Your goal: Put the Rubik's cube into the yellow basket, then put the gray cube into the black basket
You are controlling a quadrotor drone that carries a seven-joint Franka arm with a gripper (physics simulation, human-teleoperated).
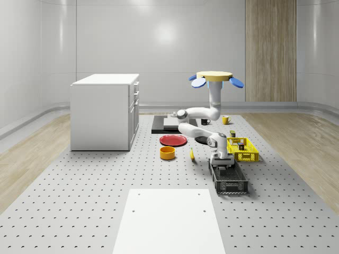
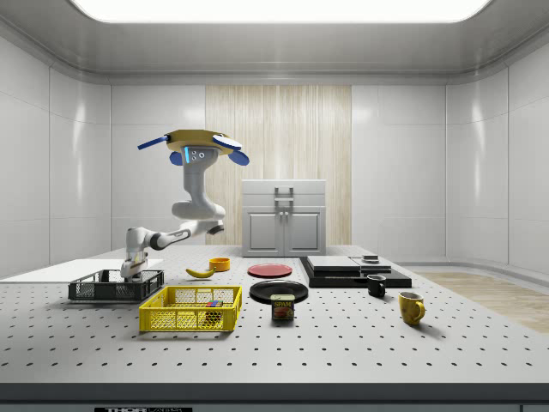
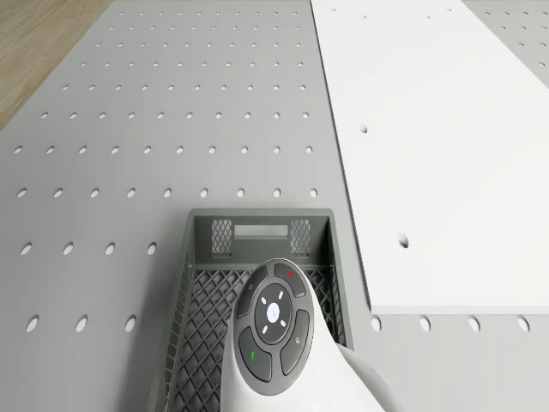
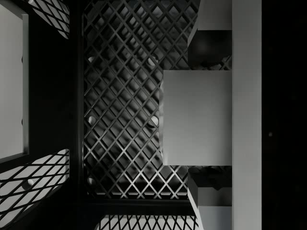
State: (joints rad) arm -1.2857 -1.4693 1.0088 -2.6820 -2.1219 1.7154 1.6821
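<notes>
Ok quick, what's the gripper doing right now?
Gripper: open around the gray cube, lowered into the black basket; drone hovers above.

The drone (image 1: 214,78) hovers above the tabletop (image 1: 106,201), its tan body level, blue rotors out to each side. The white arm (image 1: 204,119) hangs from its underside, drops straight down, bends at an elbow toward the whole-scene view's left, then doubles back and slopes down toward the view's right. The wrist points straight down, with the gripper (image 1: 223,165) lowered inside the black basket (image 1: 233,185), near the end nearest the drone. In the wrist view the two fingers (image 4: 211,45) stand clear of the gray cube (image 4: 196,117) on opposite sides, just above the basket's mesh floor.
</notes>
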